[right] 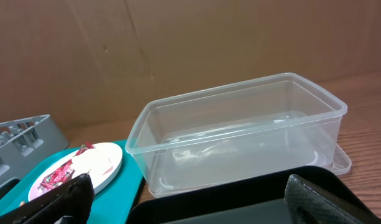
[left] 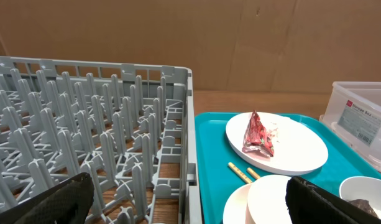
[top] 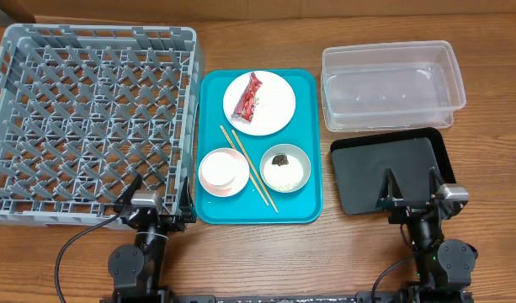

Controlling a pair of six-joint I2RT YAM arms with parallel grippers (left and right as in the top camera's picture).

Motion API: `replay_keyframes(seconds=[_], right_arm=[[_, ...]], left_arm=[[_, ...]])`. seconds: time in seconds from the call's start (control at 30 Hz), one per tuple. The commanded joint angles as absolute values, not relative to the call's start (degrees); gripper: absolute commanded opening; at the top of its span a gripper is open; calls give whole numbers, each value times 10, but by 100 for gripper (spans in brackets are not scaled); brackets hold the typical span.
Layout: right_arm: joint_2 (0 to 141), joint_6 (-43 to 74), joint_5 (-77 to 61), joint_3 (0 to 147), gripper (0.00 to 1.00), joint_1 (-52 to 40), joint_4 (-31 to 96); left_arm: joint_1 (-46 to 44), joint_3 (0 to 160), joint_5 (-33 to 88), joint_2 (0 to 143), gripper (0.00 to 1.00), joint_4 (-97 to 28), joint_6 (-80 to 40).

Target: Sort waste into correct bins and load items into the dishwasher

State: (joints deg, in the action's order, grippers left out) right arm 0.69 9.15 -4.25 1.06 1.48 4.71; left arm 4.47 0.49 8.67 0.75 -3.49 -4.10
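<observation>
A wooden table (top: 493, 252) holds a grey dish rack (top: 89, 109) at left, a teal tray (top: 308, 126) in the centre, and a clear tub (top: 392, 84) and black tray (top: 367, 160) at right. A red wrapper (top: 248, 97) lies on the white plate (top: 279, 105) on the teal tray. The left gripper (top: 156, 198) and right gripper (top: 411, 189) are empty, fingers spread apart.

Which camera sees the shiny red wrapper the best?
The left wrist view: the wrapper lies large and sharp on the white plate, its creases clear. The overhead view shows it whole but small. The right wrist view shows it small and far off, low on the left.
</observation>
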Motion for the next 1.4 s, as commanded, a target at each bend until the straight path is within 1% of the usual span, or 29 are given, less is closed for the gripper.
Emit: replay_keyframes(seconds=[0.0, 0.23, 0.37, 0.47, 0.6, 0.8, 0.93, 1.13, 1.27, 1.37], right_arm=[[2, 92, -44, 4, 100, 16, 44], [2, 111, -46, 5, 100, 16, 44], [2, 120, -46, 5, 100, 16, 44], [2, 120, -46, 8, 100, 16, 48], [4, 120, -46, 34, 100, 16, 100], [41, 120, -47, 89, 100, 16, 145], [92, 123, -53, 140, 100, 16, 171], [220, 122, -71, 245, 100, 16, 230], [326, 122, -107, 328, 100, 16, 277], [414, 118, -135, 406, 100, 16, 340]], left_arm=[[46, 3, 86, 3, 100, -36, -37], [46, 4, 86, 3, 100, -37, -60], [45, 17, 86, 3, 100, -59, -60], [45, 42, 86, 3, 100, -90, -60], [45, 88, 86, 11, 100, -149, -60], [45, 168, 86, 75, 100, -226, -60], [45, 230, 89, 151, 100, -268, -60], [45, 352, 89, 294, 100, -349, -60], [45, 446, 90, 392, 100, -436, -60], [45, 511, 90, 454, 100, -507, -60]])
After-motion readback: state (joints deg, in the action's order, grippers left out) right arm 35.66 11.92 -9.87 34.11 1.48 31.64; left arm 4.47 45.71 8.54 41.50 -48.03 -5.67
